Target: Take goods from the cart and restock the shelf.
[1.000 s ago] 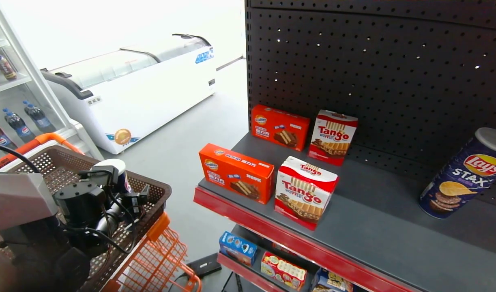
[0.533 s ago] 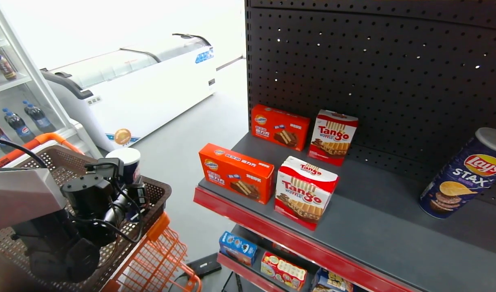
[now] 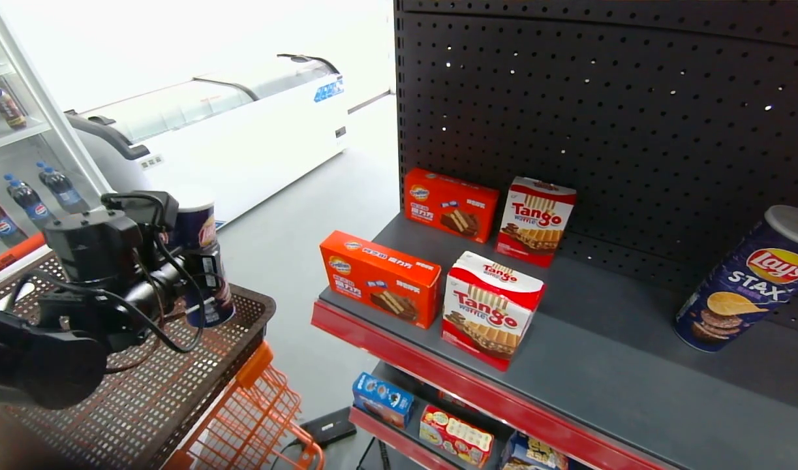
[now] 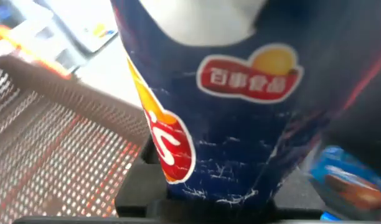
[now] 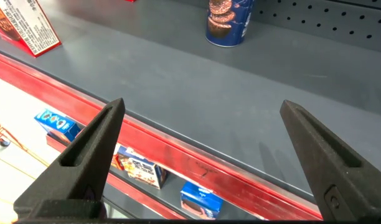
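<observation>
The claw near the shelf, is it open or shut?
Open. On the right claw, both fingers stand wide apart, nothing between them, facing the shelf.

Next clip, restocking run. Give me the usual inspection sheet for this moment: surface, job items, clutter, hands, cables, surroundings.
Surface: grey shelf deck with a red front edge.
Job's things: chips can held above the brown cart basket; second chips can on the shelf near the back panel; orange boxes and wafer boxes on the shelf.
Clutter: nothing seen.
Hands: left hand shut on the chips can; right hand open, facing the shelf's front edge.
Cables: black cables looped over the left wrist.
Surroundings: chest freezer, drinks fridge, stocked lower shelf.
</observation>
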You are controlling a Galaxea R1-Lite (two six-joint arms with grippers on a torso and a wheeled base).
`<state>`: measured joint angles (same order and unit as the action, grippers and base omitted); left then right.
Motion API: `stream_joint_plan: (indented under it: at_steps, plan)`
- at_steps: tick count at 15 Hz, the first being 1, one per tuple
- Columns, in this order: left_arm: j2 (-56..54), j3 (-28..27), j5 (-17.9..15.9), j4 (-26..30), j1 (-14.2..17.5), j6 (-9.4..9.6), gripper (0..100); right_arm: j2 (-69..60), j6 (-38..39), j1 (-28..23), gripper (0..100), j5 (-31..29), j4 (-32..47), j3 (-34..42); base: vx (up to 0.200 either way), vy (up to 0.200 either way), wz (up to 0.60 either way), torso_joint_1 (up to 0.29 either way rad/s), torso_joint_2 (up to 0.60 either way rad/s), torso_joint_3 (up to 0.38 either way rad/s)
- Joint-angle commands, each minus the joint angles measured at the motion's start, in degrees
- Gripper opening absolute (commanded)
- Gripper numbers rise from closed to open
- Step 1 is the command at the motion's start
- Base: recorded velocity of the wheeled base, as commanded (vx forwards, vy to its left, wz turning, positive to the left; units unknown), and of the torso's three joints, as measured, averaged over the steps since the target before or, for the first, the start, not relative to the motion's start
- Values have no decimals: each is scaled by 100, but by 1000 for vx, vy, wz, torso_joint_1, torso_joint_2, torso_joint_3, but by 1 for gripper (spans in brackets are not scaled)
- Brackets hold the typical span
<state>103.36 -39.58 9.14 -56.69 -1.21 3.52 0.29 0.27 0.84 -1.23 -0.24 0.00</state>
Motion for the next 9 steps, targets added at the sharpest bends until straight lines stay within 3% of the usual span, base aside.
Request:
stream_joint_plan:
  at_steps: [1,4,6,8,9]
  plan:
    - [-1618,-137,-721,1002,-143,-10,0,6,0,4,100,0,-2,0,0,0,0,0,0,0]
    - [-1969,144,-897,914,-248,-18,0,6,0,4,100,0,-2,0,0,0,0,0,0,0]
    - [-2294,241,-1037,993,-582,-27,0,6,0,4,100,0,-2,0,0,0,0,0,0,0]
    - [-2312,258,-1108,905,-609,8,0,6,0,4,100,0,-2,0,0,0,0,0,0,0]
    - [-2365,460,-1231,861,-802,-53,0,6,0,4,100,0,-2,0,0,0,0,0,0,0]
